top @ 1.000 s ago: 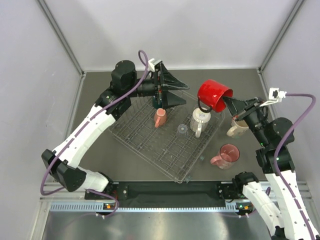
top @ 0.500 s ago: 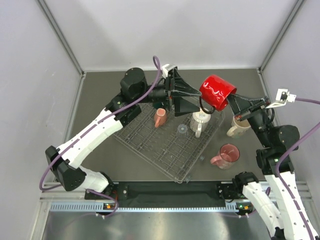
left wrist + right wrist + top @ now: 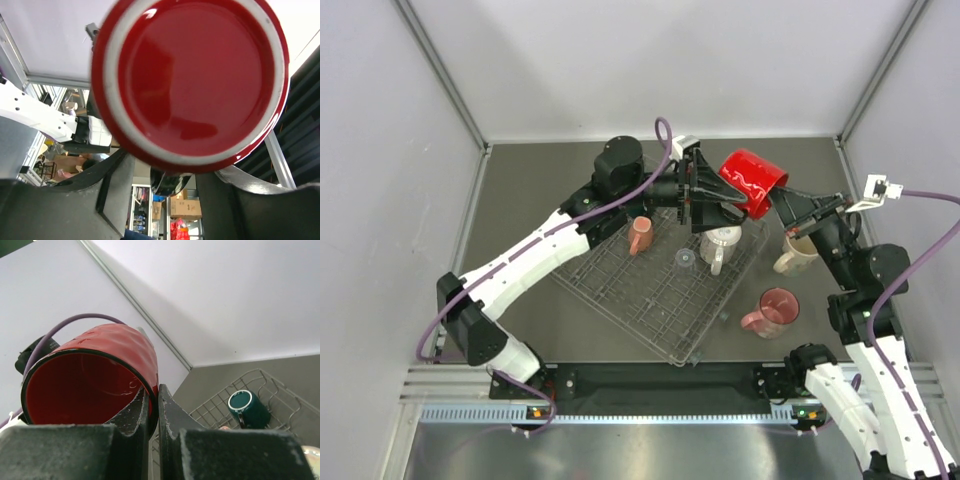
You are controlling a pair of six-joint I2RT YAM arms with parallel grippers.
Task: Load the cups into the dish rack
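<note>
My right gripper (image 3: 782, 204) is shut on the rim of the red mug (image 3: 752, 182), one finger inside and one outside, as the right wrist view shows (image 3: 152, 400). It holds the mug tilted in the air over the far right corner of the dish rack (image 3: 620, 285). My left gripper (image 3: 718, 205) is open at the mug's base, which fills the left wrist view (image 3: 190, 80), with the jaws on either side of the mug's dark handle. A salmon mug (image 3: 640, 236) and a clear glass mug (image 3: 720, 245) are in the rack. A teal mug (image 3: 247, 407) lies in the rack.
A cream mug (image 3: 795, 258) and a translucent pink mug (image 3: 775, 310) sit on the table right of the rack. A small clear piece (image 3: 684, 260) stands in the rack's middle. Grey walls close in the table on three sides.
My left arm has swung right across the rack until its open gripper is at the red mug's base. The right gripper has kept hold of the mug and shifted it slightly.
</note>
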